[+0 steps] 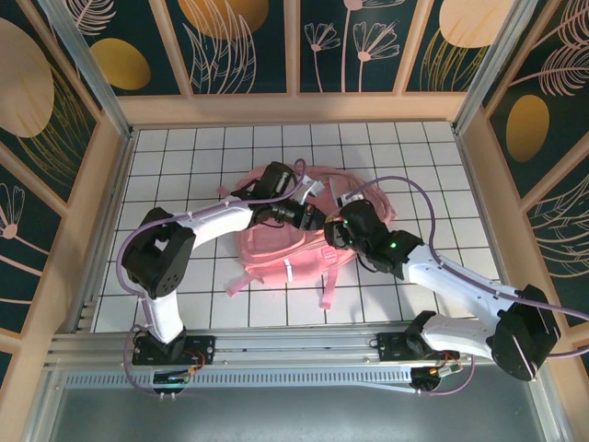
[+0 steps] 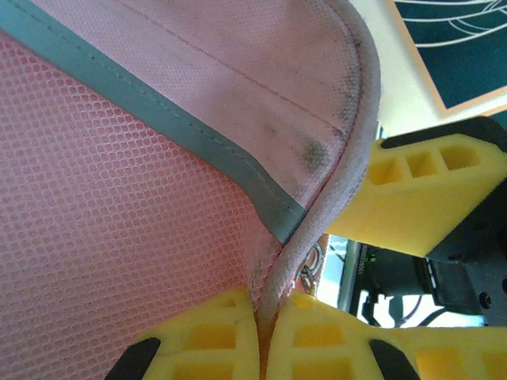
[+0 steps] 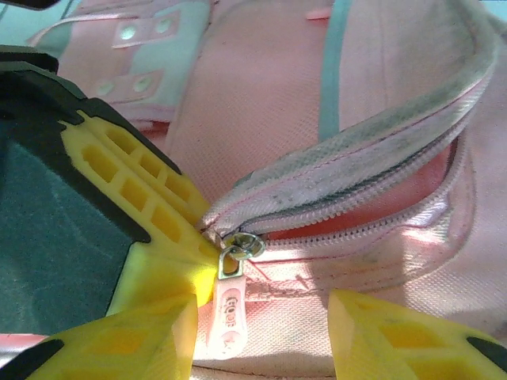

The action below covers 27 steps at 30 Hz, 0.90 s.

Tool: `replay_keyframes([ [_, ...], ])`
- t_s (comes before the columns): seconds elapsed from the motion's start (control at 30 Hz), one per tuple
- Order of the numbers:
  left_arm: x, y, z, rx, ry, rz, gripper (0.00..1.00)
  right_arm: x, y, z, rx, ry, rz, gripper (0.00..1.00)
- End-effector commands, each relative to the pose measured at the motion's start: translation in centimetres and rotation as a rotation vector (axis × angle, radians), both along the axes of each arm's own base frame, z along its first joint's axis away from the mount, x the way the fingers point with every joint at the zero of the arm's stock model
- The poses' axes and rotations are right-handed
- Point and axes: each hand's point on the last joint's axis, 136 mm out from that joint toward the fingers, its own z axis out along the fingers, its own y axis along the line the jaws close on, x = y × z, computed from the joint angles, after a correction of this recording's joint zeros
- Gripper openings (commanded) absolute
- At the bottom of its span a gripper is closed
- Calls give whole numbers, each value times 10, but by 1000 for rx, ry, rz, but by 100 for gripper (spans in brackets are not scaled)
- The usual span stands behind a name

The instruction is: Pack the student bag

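bag flat on bench. Left tool pinched on bag's pocket rim. Right tool wide, straddling zip pull. Risk: off-centre close drops pull, or rim slides from left pinch.

student bag: pink woven cloth, matt; grey scuffing along the piped edge
mesh panel: pink open net, rough
strip: grey-green tape, smooth, stitched on
zip pull: shiny metal ring and slider; pink rubbery tab
left gripper: yellow plastic fingers, matt, pocketed faces
right gripper: same yellow plastic, black backs
table: white, smooth, slight sheen
frame: pale wood, matt
rail: bare silver metal
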Motion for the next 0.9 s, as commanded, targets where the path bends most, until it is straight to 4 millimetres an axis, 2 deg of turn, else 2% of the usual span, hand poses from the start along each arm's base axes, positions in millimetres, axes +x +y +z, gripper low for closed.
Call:
replay_keyframes([
  [0.0,1,-17,28,-80,76,-18,0,1,2,-6,-38,-31,-7,46],
  [0.1,1,-17,27,-82,87,-16,0,1,10,-8,-59,-56,59,37],
  [0.2,-2,-16,32,-89,88,-27,0,-7,21,-12,-85,-44,183,29],
  [0.27,-4,-14,31,-79,89,-45,0,-5,16,-15,-111,-40,178,18],
  [0.33,-5,-12,29,-61,90,-56,0,1,10,-18,-129,-26,170,12],
  [0.37,-6,-10,29,-60,93,-59,0,4,6,-19,-139,-20,157,4],
  [0.43,-6,-8,29,-62,99,-60,0,12,-5,-16,-162,-17,98,0],
  [0.53,-3,-1,25,-36,104,-38,0,22,-23,-5,-174,-34,6,0],
  [0.67,0,10,22,-18,102,-2,0,24,-42,8,-162,-12,-69,1],
  [0.8,-1,13,19,-11,108,-5,0,17,-28,10,-95,18,50,13],
  [0.87,-2,13,19,-13,109,-7,0,10,-16,10,-60,42,133,24],
])
